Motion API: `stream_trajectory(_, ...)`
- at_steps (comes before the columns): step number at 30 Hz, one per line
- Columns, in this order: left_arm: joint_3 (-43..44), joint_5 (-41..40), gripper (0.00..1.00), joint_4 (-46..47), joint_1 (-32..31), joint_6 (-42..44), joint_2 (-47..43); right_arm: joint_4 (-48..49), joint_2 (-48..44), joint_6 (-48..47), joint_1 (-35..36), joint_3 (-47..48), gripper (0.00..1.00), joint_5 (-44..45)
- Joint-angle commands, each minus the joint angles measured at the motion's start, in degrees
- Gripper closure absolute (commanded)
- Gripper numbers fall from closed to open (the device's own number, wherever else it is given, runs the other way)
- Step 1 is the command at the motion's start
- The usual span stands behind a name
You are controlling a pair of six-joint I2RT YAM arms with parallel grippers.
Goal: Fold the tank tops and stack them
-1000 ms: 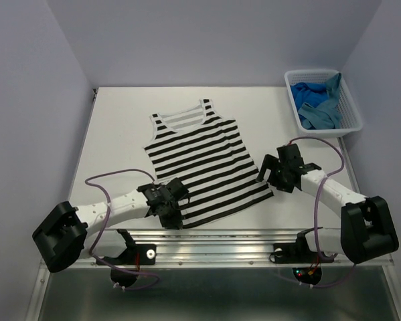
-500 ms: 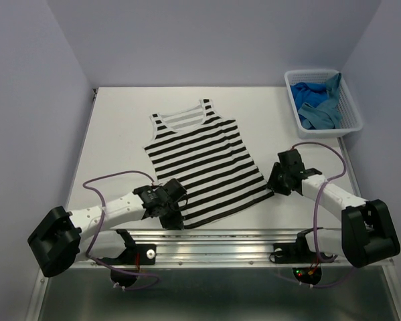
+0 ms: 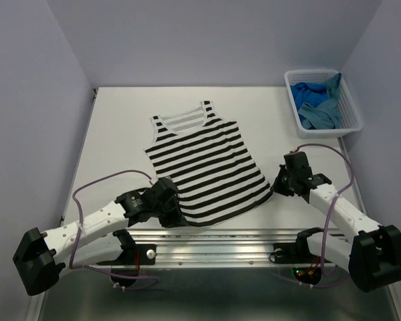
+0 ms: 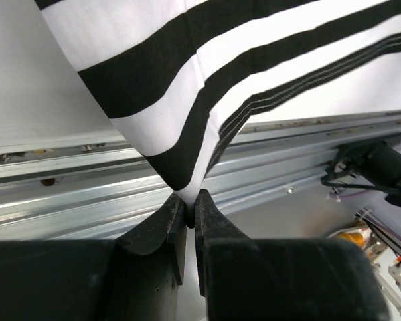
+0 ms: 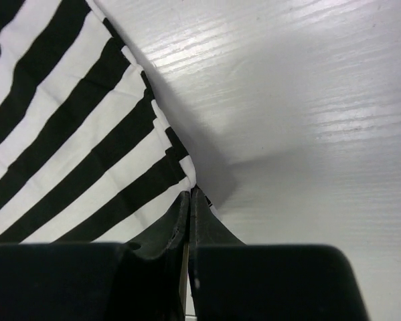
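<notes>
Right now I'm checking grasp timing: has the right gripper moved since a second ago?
Yes. The right gripper has moved only a little, and shut on the striped tank top at its corner.

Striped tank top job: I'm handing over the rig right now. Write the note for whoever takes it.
Left gripper: shut on the striped tank top, at its near-left hem corner.
Right gripper: shut on its near-right hem corner.
The top lies spread on the table, neck away from the arms. Blue tops sit bunched in the basket.
Done: both corners pinched.
Left: fold this top, then fold and stack the blue ones.
</notes>
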Motion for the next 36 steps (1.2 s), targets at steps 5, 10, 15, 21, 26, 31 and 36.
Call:
stream_trajectory(5,1.4,1.4,1.00,0.4,-0.1,-0.2,-8.4,-4.7,-6.2,-2.2,-0.1,8.2,0.99,5.4)
stream_trajectory(10,4.1,-1.2,1.00,3.5,-0.1,0.5,-9.3,-3.8,-3.7,-2.6,-0.1,13.4,0.99,6.6)
stream_trajectory(15,9.6,-5.9,1.00,4.8,2.5,3.8,-6.7,-0.9,0.9,-3.8,-0.1,20.8,0.99,9.4)
stream_trajectory(21,14.1,-3.4,1.00,5.9,6.5,8.9,-5.4,-0.4,4.1,-6.2,-0.1,29.3,0.99,11.9)
stream_trajectory(26,10.8,7.2,1.00,4.9,6.5,7.5,-7.2,-5.2,-0.3,-6.7,-0.1,29.5,0.99,14.8)
stream_trajectory(31,9.8,11.1,1.00,1.9,6.1,5.4,-12.4,-10.8,-6.7,-6.4,-0.1,27.9,0.99,19.6)
stream_trajectory(36,10.1,11.8,1.00,0.9,5.4,3.6,-18.1,-15.2,-13.1,-6.0,-0.1,27.6,0.99,21.6)
